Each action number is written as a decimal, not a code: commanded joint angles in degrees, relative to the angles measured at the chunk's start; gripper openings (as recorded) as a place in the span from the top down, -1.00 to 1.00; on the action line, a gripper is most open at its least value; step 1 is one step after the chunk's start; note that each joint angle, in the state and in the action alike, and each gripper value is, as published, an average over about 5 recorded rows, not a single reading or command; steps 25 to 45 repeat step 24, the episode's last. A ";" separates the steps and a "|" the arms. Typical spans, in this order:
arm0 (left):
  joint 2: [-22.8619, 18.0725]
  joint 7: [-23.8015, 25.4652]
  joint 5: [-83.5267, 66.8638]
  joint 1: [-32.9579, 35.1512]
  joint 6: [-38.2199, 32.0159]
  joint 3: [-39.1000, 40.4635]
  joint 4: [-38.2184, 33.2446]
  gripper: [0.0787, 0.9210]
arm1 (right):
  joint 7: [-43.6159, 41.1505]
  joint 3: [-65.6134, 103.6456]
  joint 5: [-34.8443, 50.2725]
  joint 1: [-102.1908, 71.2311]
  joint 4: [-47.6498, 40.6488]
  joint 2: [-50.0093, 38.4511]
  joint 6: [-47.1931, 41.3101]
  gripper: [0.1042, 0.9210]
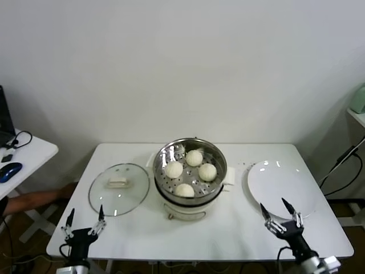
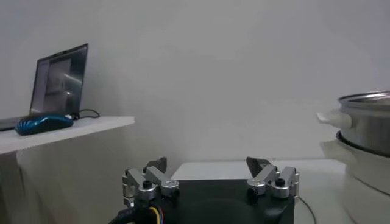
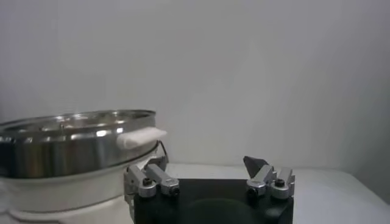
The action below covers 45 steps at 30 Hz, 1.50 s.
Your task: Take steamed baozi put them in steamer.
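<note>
Several cream-white baozi (image 1: 194,157) (image 1: 174,169) (image 1: 207,172) lie inside the shiny steel steamer (image 1: 162,157) on its cream pot base at the table's middle. My right gripper (image 1: 281,213) hangs open and empty near the front right, just in front of the white plate (image 1: 274,182). In the right wrist view the steamer (image 3: 73,143) stands off to one side of that gripper (image 3: 207,164). My left gripper (image 1: 84,217) is open and empty at the front left, short of the glass lid (image 1: 118,188). The left wrist view shows it (image 2: 207,163) with the steamer (image 2: 365,122) far to one side.
The white plate is bare. The glass lid lies flat to the left of the steamer. A side desk (image 1: 28,157) with a blue mouse (image 1: 10,170) and cables stands at the far left, with a laptop (image 2: 60,82) on it. Cables (image 1: 342,171) hang at the right.
</note>
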 commanded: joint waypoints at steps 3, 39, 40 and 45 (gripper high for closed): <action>-0.05 0.00 0.18 0.37 -0.21 0.07 0.15 -0.77 | 0.23 -2.27 -6.09 -6.36 -2.71 10.16 10.49 -0.76; -0.24 0.18 1.26 1.00 -0.39 0.50 0.10 -0.77 | 0.66 -2.83 -7.32 -6.20 -1.58 9.96 9.85 -0.76; -0.24 0.18 1.26 1.00 -0.39 0.50 0.10 -0.77 | 0.66 -2.83 -7.32 -6.20 -1.58 9.96 9.85 -0.76; -0.24 0.18 1.26 1.00 -0.39 0.50 0.10 -0.77 | 0.66 -2.83 -7.32 -6.20 -1.58 9.96 9.85 -0.76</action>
